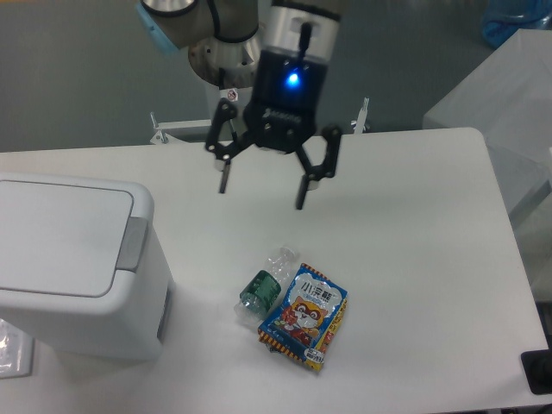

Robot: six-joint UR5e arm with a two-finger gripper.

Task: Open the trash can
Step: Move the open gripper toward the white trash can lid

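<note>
The trash can (78, 276) is a large boxy white bin at the left front of the table, with its flat lid (56, 237) down and a grey push strip (131, 245) along the lid's right edge. My gripper (261, 191) hangs above the middle of the table, to the right of and behind the can, well clear of it. Its two black fingers (304, 185) are spread wide apart and hold nothing. A blue light glows on the gripper body.
A crushed clear plastic bottle with a green label (263, 291) and a blue snack packet (304, 317) lie on the white table (414, 241) in front of the gripper. A clear wrapper (10, 349) lies at the can's left foot.
</note>
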